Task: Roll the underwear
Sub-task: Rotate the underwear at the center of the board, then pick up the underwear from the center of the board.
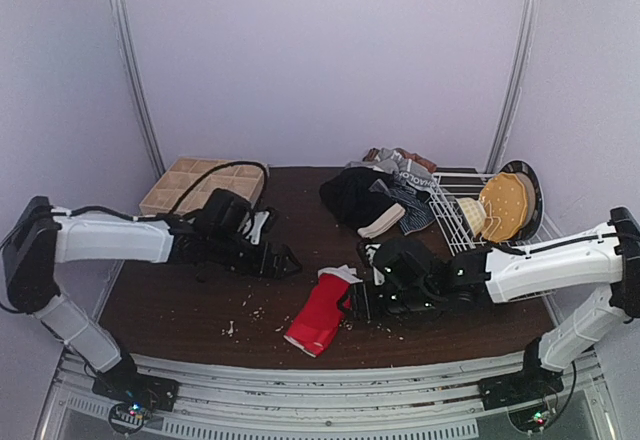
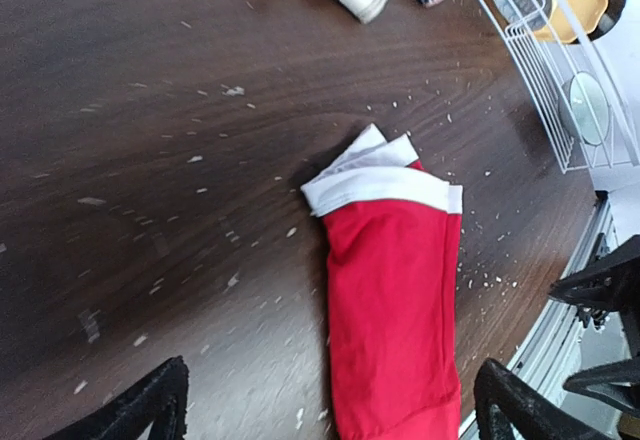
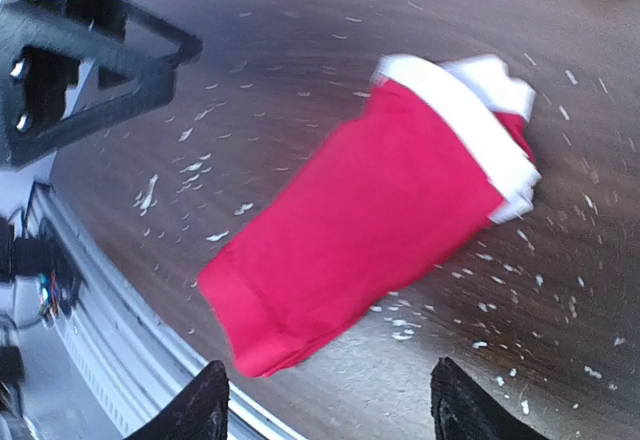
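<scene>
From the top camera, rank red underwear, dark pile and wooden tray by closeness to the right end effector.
1. Red underwear, just left of the right end effector.
2. Dark pile, farther back.
3. Wooden tray, far back left.

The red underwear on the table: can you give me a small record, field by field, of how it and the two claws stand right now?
Item: red underwear, folded into a long strip, pale waistband at the far end
Rolled: not yet; it lies flat on the table
Left gripper: open, holding nothing, off to the strip's left
Right gripper: open, holding nothing, close by the strip's right side
Other underwear: heaped at the back, beside a wire rack
</scene>
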Robot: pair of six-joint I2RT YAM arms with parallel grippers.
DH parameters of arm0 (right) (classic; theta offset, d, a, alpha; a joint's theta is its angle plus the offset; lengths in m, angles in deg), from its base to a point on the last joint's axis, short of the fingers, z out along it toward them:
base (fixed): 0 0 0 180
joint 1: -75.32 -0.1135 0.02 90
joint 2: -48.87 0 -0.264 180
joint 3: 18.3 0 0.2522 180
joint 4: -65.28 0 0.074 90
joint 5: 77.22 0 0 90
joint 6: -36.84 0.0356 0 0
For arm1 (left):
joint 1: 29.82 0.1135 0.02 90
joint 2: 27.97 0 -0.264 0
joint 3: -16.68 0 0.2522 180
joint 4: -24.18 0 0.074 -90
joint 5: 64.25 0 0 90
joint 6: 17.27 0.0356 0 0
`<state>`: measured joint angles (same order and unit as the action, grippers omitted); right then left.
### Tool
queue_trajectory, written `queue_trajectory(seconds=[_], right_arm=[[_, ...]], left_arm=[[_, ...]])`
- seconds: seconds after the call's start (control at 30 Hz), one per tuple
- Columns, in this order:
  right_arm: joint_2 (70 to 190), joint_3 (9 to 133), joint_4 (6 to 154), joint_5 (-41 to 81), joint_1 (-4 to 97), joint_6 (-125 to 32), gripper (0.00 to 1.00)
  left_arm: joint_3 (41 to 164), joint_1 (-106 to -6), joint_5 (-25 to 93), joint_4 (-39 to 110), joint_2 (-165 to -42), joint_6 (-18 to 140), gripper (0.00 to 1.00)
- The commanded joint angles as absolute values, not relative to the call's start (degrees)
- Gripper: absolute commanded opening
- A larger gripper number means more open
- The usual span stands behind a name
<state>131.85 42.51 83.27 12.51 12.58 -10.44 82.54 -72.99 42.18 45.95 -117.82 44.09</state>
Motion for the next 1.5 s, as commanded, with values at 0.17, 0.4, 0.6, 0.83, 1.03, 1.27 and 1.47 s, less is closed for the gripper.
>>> queue_trajectory(seconds=[0.17, 0.4, 0.6, 0.83, 1.03, 1.27, 1.47], right_arm=[[146.1, 64.3, 107.2, 7.3, 2.6, -41.5, 0.66], [157.3, 73.6, 112.2, 3.6, -1.2, -43.9, 0.7], [160.7, 75.6, 111.6, 1.4, -2.3, -43.5, 0.7], [164.0, 77.9, 112.6, -0.6, -2.7, -44.0, 0.67], [166.9, 79.0, 113.4, 0.9, -2.7, -44.0, 0.62], [169.3, 78.8, 114.2, 0.8, -2.6, -42.6, 0.46], [170.0, 77.5, 114.8, 1.0, -2.0, -41.2, 0.26]], left_arm=[[70.6, -73.0, 27.1, 55.7, -98.9, 43.3, 0.98], [65.9, -73.0, 25.1, 56.8, -92.2, 41.5, 0.98], [64.5, -73.0, 25.4, 56.7, -90.8, 41.5, 0.98], [62.9, -73.0, 25.7, 55.5, -91.3, 40.9, 0.98], [62.3, -73.0, 25.9, 54.7, -91.4, 40.5, 0.98], [62.1, -73.0, 26.6, 53.7, -92.2, 40.2, 0.98], [61.8, -73.0, 26.9, 53.2, -92.4, 40.1, 0.98]])
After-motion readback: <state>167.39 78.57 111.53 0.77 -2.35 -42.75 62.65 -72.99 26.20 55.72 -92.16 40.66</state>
